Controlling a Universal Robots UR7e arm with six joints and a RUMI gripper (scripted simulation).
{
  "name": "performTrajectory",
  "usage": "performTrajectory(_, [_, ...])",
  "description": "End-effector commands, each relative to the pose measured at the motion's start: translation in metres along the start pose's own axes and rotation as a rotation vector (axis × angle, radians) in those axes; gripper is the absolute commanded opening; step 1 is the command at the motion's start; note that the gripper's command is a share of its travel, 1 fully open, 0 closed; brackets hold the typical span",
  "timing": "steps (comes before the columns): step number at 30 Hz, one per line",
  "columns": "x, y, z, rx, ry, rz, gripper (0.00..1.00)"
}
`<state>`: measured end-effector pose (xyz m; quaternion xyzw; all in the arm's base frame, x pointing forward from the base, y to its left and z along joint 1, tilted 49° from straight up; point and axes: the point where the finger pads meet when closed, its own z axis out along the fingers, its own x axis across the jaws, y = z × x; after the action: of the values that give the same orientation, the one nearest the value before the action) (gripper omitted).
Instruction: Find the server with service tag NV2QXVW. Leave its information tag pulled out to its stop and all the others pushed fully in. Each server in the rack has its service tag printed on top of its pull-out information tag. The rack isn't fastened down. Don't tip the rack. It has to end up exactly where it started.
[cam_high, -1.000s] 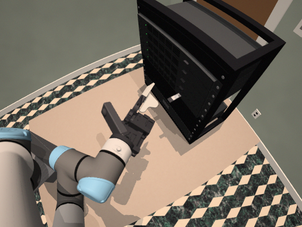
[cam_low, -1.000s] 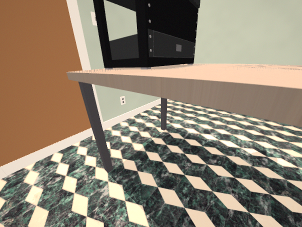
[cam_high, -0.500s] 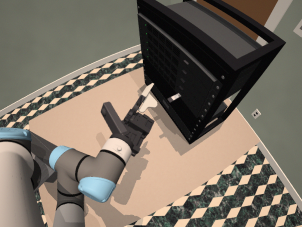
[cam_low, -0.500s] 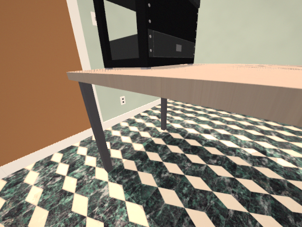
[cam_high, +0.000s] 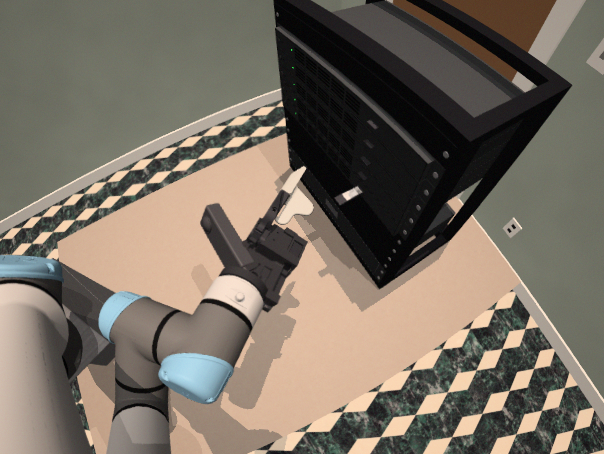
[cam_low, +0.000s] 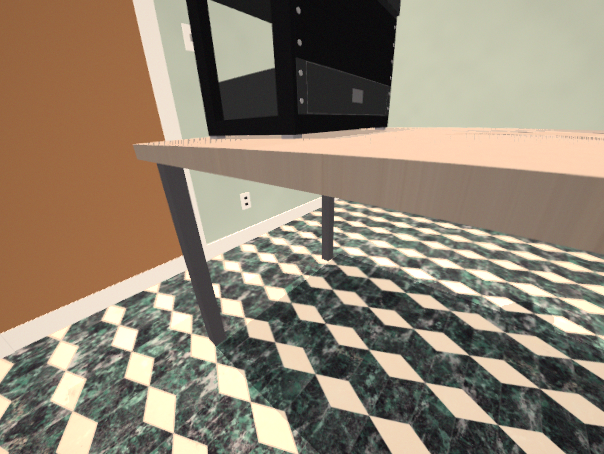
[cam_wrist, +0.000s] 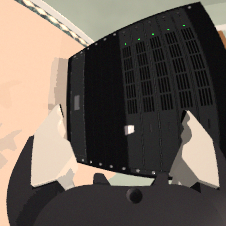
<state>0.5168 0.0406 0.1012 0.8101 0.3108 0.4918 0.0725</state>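
The black server rack (cam_high: 380, 70) (cam_low: 287, 60) (cam_wrist: 100, 100) stands on the light wooden table (cam_high: 150, 210) (cam_low: 400, 165) (cam_wrist: 25, 75), with several servers stacked in it. One white information tag (cam_high: 348, 195) sticks out of a lower server's front; the wrist view shows it end-on (cam_wrist: 129, 129). The tags above it (cam_high: 371, 124) sit flush. My gripper (cam_high: 295, 197) (cam_wrist: 123, 107) is open and empty. It faces the rack's front a short way off, to the left of the pulled-out tag. No printing on the tag is readable.
The rack's lowest panel carries a small grey plate (cam_low: 357, 95) (cam_wrist: 77, 102). The rack stands close to the table's far corner. A wall with an outlet (cam_high: 511, 228) and a brown door (cam_low: 75, 150) lie behind it. A checkered floor (cam_low: 350, 350) surrounds the table.
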Motion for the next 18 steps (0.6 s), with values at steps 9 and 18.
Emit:
performTrajectory(9, [-0.0058, -0.002, 0.0031, 0.016, -0.011, 0.023, 1.0])
performTrajectory(18, [-0.0096, -0.0048, 0.005, 0.029, -0.018, 0.038, 1.0])
